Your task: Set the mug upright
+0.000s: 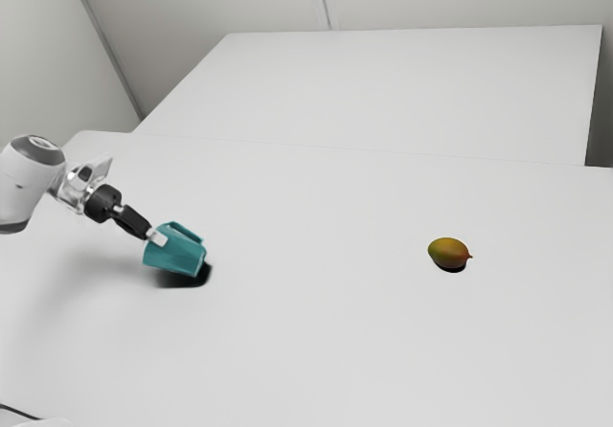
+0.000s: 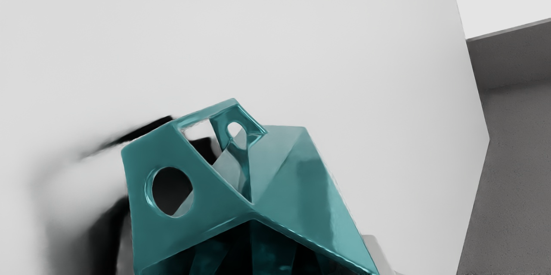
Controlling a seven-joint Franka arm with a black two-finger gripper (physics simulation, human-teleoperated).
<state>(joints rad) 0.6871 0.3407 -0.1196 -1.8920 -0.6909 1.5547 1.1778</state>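
"On the white table, what do you see?"
"One teal mug, tilted, with its handle upward. A mango-like fruit lies well apart."
"And the gripper?"
"Its fingers stand widely apart, and they hold the mug between them, from two sides."

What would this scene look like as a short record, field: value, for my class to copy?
surface: white table
mug: teal, faceted, tilted, not upright
mug handle: on its upper side
jaws: closed on the mug from both sides
other item: yellow-green and reddish fruit, apart from the mug, toward the exterior view's right
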